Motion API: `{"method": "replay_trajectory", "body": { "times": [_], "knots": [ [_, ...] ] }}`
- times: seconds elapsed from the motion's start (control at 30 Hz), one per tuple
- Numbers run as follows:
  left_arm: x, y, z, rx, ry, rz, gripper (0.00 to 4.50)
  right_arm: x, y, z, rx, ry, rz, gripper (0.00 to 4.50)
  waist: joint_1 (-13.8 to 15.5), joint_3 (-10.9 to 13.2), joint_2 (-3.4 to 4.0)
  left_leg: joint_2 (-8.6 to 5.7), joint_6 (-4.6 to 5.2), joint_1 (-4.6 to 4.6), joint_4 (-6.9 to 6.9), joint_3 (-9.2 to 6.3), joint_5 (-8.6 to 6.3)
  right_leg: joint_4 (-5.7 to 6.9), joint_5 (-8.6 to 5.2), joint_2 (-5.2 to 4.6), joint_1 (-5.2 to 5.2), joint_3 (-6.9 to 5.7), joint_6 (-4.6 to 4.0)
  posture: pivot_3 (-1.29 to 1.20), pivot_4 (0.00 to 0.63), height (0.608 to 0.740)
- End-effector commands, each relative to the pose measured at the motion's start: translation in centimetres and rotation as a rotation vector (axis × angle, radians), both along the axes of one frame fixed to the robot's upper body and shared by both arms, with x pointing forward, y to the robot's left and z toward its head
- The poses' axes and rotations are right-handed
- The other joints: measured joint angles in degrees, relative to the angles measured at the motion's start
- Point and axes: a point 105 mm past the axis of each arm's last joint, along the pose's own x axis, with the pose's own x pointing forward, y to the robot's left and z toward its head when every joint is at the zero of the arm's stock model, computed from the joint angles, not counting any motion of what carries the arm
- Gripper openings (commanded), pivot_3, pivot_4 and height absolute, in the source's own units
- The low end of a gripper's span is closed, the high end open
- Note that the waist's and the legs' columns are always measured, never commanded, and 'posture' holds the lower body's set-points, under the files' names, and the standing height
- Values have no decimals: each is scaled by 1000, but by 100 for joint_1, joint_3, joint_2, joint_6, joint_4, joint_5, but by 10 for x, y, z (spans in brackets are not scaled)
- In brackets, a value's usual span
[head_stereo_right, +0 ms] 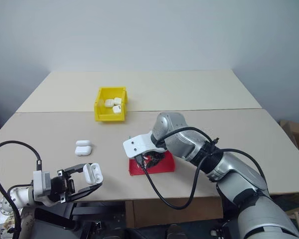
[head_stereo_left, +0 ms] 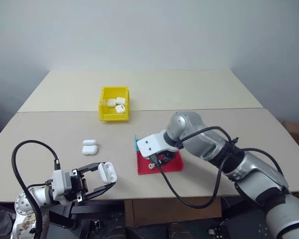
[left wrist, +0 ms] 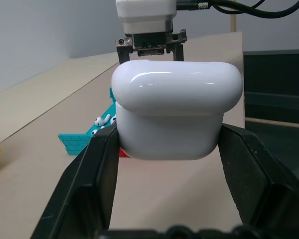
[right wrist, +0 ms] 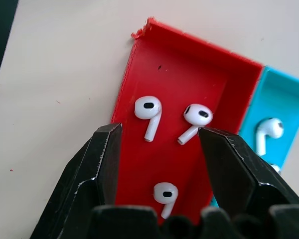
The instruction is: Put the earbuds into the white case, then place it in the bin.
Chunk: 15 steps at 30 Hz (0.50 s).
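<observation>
My left gripper (head_stereo_left: 100, 180) is shut on a white case (head_stereo_left: 107, 172) and holds it level above the table's near left edge; in the left wrist view the case (left wrist: 175, 114) sits between both fingers. My right gripper (right wrist: 162, 144) points down, open, over the red half of the tray (right wrist: 189, 64). Three earbuds (right wrist: 148, 109) lie loose there below the fingers, none gripped. Another earbud (right wrist: 268, 130) lies in the blue half. The yellow bin (head_stereo_left: 103, 107) stands at mid-table, far from both grippers.
The bin holds several white cases (head_stereo_left: 119, 104). One more white case lies on the table left of the red and blue tray (head_stereo_left: 144, 168). The right gripper's cable (head_stereo_left: 189, 201) loops past the table's near edge.
</observation>
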Motion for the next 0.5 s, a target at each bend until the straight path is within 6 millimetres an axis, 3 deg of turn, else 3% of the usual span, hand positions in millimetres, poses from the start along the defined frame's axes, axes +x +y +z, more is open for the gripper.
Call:
{"method": "replay_trajectory", "body": {
  "times": [0.03, 0.4, 0.5],
  "knots": [
    [0, 0, 6, 21, -26, 5, 2749, -1, 7, 8, -20, -30, 12, 2918, 0, 0, 0, 0, 0, -2, -1, 0, 0, 0, 0, 0, -2, 0, 0, 0, 150, 740],
    [2, 3, 7, 31, -18, 42, 2749, -8, 18, -1, -51, -25, 40, 2918, 2, 0, 0, 1, 0, -3, -2, 0, 0, 0, -1, 0, -3, -2, -1, 0, 150, 740],
    [3, 3, 8, 36, -15, 53, 2749, -8, 18, -2, -53, -26, 45, 2447, -6, 0, 0, 1, 0, -2, -3, 0, 0, 0, -1, 1, -4, -2, -1, 0, 150, 740]
  ]
}}
